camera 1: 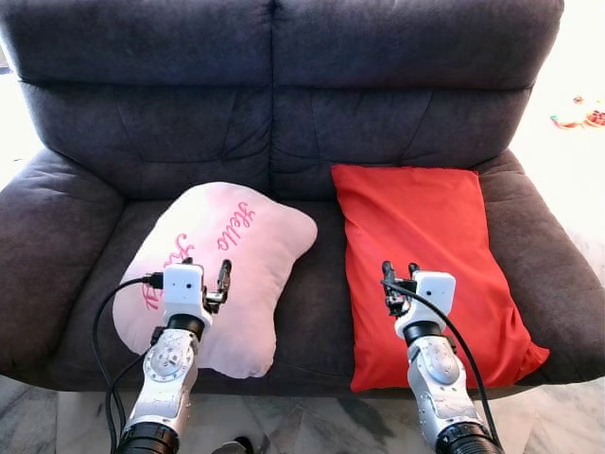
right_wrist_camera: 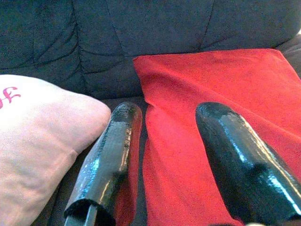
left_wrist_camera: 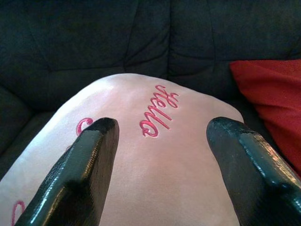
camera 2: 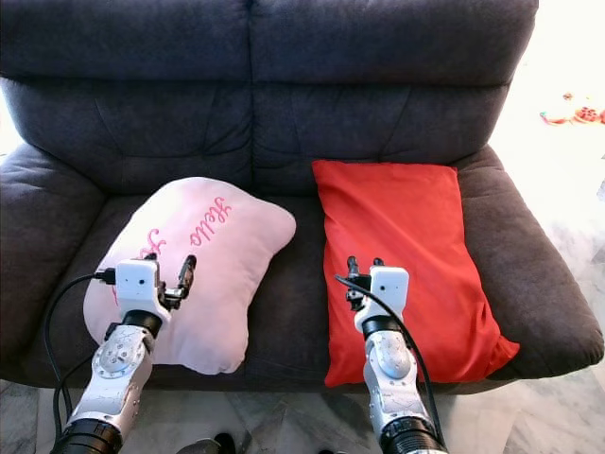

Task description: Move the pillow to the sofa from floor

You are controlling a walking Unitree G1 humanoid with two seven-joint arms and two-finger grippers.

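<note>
The pink pillow (camera 1: 222, 270) lay on the sofa (camera 1: 284, 123) seat at nine o'clock from the red pillow (camera 1: 430, 265). The left gripper (camera 1: 223, 280) hovered over it, open and empty. The right gripper (camera 1: 397, 274), also open, hung above the red one.

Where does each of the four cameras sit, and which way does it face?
Left eye view: head, facing forward and down at the dark grey fabric sofa; both silver arms show.
Right eye view: the same scene, shifted sideways.
Left wrist view: looks along the open left gripper at the pink embroidered pillow.
Right wrist view: looks along the open right gripper at the red rectangular pillow.
Shared: both wrist views show both pillows.
</note>
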